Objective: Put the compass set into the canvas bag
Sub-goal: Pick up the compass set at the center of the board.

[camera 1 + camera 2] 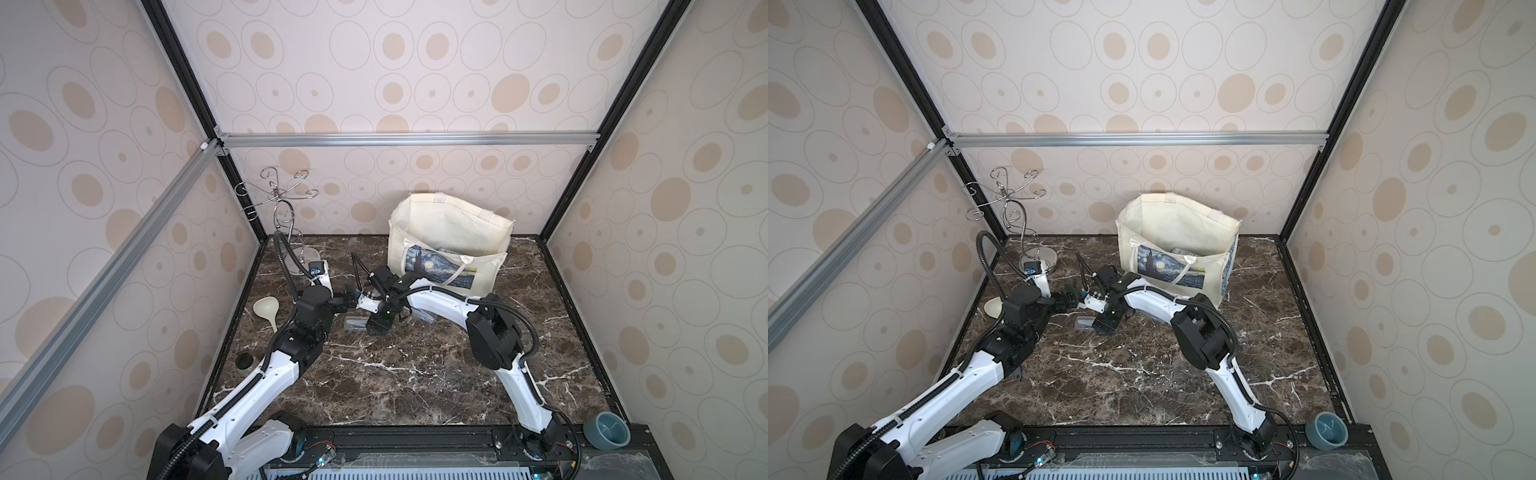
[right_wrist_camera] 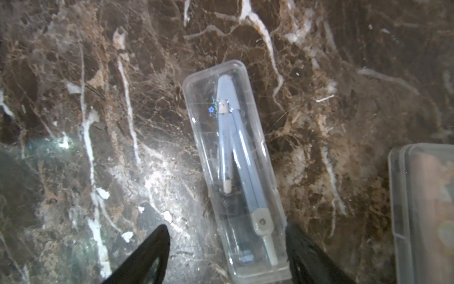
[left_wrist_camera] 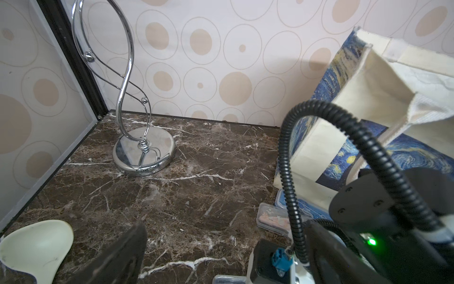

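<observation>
The compass set (image 2: 235, 169) lies on the bench (image 1: 415, 374), outside the bag (image 1: 449, 232); right hand (image 2: 227, 227) spread astride one end, gripping nothing; left hand (image 1: 351, 299) spread, empty. Grasp, lift and drop-in all seem left

Papered booth walls (image 1: 415, 62) around a brown marble tabletop (image 1: 415, 374).
The marble, veined in white, spreads under the right pincer (image 2: 227, 243) and out on every side of it, and a patch of glare (image 2: 63, 143) shines on the stone close beside it. Beyond the pincer rises the back wall, with side walls well apart to either hand, all cream paper printed with beige ovals inside thin rings. Black posts (image 1: 568, 195) mark the far corners, and a silver rail (image 1: 407, 139) crosses the back wall high above the pincer.
</observation>
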Tool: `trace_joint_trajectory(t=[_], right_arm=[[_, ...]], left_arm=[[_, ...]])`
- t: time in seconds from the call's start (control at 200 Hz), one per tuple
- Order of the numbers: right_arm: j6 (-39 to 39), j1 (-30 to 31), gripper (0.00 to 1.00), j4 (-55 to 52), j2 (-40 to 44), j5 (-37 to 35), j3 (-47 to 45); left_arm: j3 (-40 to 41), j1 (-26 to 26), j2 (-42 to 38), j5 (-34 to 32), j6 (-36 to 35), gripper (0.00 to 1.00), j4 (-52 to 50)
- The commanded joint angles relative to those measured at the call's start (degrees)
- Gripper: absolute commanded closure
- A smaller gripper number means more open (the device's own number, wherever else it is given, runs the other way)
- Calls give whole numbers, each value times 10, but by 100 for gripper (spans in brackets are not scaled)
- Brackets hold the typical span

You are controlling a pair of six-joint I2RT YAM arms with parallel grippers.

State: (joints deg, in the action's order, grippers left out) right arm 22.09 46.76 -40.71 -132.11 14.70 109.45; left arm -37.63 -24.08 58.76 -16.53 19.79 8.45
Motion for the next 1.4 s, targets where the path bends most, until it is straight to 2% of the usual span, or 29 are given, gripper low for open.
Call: trace_joint_trajectory(t=[0.0,0.255,0.47,0.705,1.095,1.276,1.396], right_arm=[[21,1,24,-34,-24,-24,30],[29,2,30,-71,-52,-35,51],[31,5,48,-58,-24,-61,-9],[27,7,66,-46,7,-56,-55],[-2,7,70,-22,86,-5,-77],[-14,7,71,-17,133,0,-77],[-25,7,73,-28,155,-23,-59]], left_arm=[[2,5,-9,11,10,0,7],[-1,5,-15,3,-6,0,-7],[3,7,-46,-19,-15,0,-20],[14,9,-92,-33,-14,0,-29],[13,11,-79,-23,-18,0,-21],[18,12,-86,-26,-17,0,-18],[18,12,-97,-26,-18,0,-20]])
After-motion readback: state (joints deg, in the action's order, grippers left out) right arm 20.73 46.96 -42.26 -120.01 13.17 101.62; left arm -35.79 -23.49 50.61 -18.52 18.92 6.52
